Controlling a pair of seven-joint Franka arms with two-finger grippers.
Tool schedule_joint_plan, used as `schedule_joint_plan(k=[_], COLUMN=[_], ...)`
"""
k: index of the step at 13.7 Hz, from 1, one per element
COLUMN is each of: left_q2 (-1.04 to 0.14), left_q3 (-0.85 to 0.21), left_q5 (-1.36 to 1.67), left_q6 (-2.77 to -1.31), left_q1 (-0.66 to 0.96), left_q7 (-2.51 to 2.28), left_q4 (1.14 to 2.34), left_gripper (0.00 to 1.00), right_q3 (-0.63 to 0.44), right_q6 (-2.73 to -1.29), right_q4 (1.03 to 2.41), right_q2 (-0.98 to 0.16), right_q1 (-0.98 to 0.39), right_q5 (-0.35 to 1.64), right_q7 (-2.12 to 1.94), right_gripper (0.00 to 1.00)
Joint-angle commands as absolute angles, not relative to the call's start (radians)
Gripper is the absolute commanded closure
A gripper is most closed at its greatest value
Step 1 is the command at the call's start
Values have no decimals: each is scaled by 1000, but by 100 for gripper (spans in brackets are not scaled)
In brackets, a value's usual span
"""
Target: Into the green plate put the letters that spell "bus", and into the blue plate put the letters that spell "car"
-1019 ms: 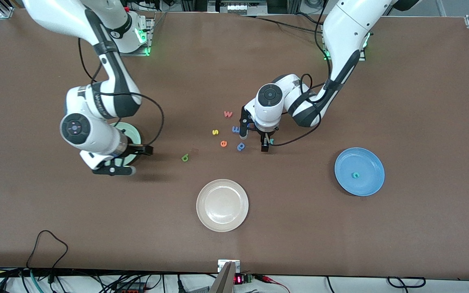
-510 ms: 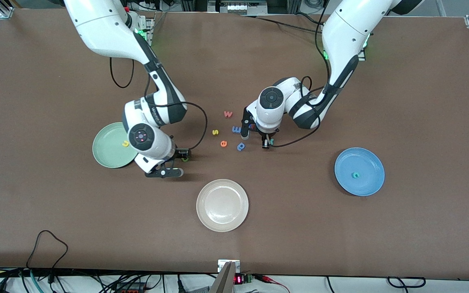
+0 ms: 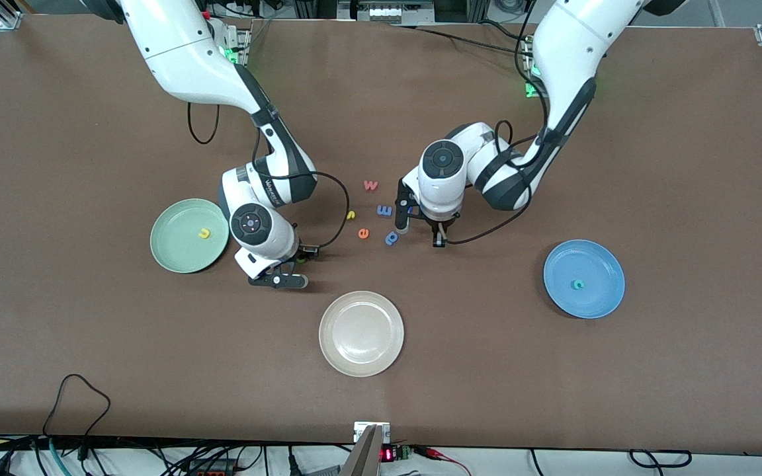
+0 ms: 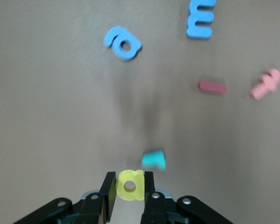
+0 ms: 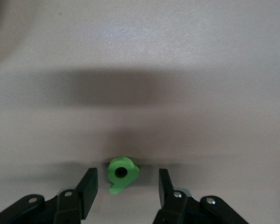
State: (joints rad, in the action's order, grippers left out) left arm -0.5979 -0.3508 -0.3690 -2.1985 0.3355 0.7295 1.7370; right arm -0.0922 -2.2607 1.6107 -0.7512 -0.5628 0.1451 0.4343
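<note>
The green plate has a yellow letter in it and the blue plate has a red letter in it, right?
Not quite. The green plate does hold a yellow letter, but the letter in the blue plate is teal, not red. The front view shows it lying near the middle of that plate.

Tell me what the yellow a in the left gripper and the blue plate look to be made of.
Yellow a: probably foam, matte; thick flat-cut body with soft edges and no shine, pinched between the left gripper fingers.
Blue plate: likely plastic, smooth with a slight sheen; even bright colour and a thin raised rim. Glazed ceramic cannot be excluded.
</note>
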Motion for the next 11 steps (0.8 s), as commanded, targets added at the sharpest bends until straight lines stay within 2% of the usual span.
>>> schedule_joint_plan(k=[1,2,4,7,8,9,10,11], left_q2=[-534,-534,-528,-538,-541,-560,-574,-593], left_q3=[-362,-364,-362,-357,-354,-350,-348,-350], left_q5=[-327,-315,-310,-314,-327,-330,-350,-356], left_q6=[-2005,-1972,-1909,-1893,-1894,-1902,-1917,-1937], left_q1=[273,226,151,16,-20,-49,-78,-112], left_q7=[709,681,571,485,482,482,483,483], left_q4=[1674,1643,1621,1623,1624,1626,1628,1634], left_gripper=[95,94,93,90,90,90,81,81], right_q3=[-98,-98,-98,-98,-100,-100,-101,-101], right_q6=[-2269,-2269,-2269,-2269,-2269,-2269,-2269,-2269], right_q4=[1586,1585,1585,1586,1586,1586,1586,1586], right_q2=[-775,-776,-776,-778,-778,-779,-779,-778], right_q1=[-575,-575,-574,-572,-572,-572,-572,-572], right_q5=[152,152,152,150,147,146,143,132], right_q7=[453,453,453,449,445,442,439,439], right_gripper=[43,43,52,88,95,100,100,100])
